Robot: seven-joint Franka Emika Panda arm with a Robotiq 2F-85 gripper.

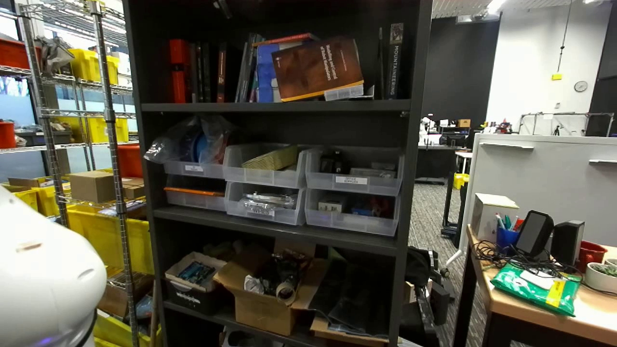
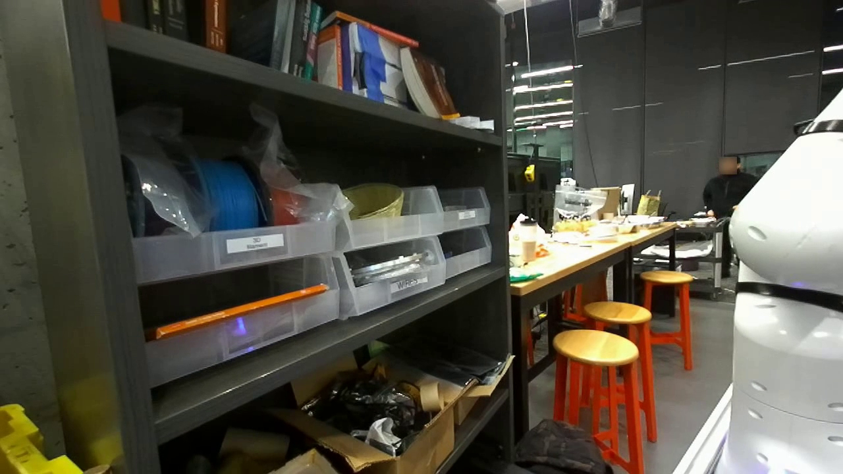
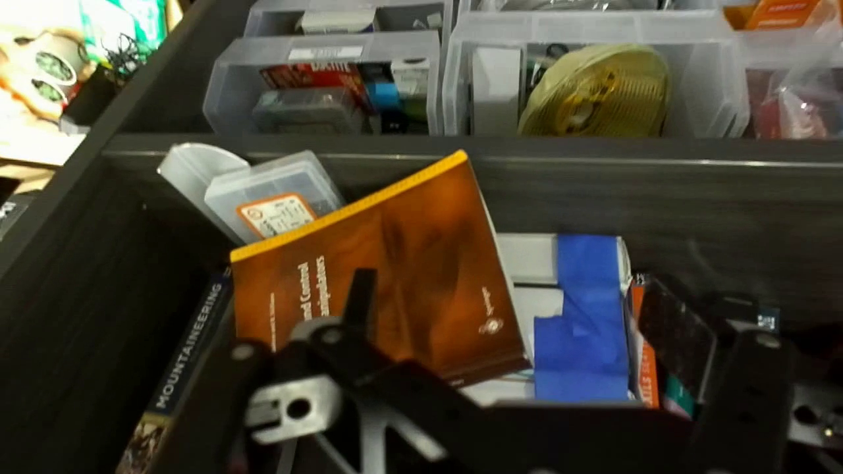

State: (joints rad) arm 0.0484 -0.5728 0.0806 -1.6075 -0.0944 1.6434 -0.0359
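Plainly, the gripper (image 3: 507, 280) has its fingers spread wide apart before the brown book (image 3: 428, 263). In the wrist view one finger crosses the book's cover and the other stands past its side; whether either touches anything cannot be told. The brown book sits tilted on the upper shelf (image 1: 274, 107) of a dark bookcase (image 1: 414, 144), its cover facing out. Partly hidden behind it is a white item (image 3: 527, 257) bearing blue tape (image 3: 583, 322). A small plastic case (image 3: 283, 191) pokes out along the brown book's yellow edge. The mountaineering book (image 3: 188, 349) stands upright near the brown book, on the side away from the blue tape. Below the brown book, clear tubs (image 1: 265, 178) hold a straw-coloured basket (image 3: 625, 99) and, farther from the book, a blue spool (image 2: 227, 194). Lower still beneath the brown book is a filled cardboard box (image 1: 262, 313). In both exterior views the white arm (image 2: 777, 263) shows far to one side of the brown book.
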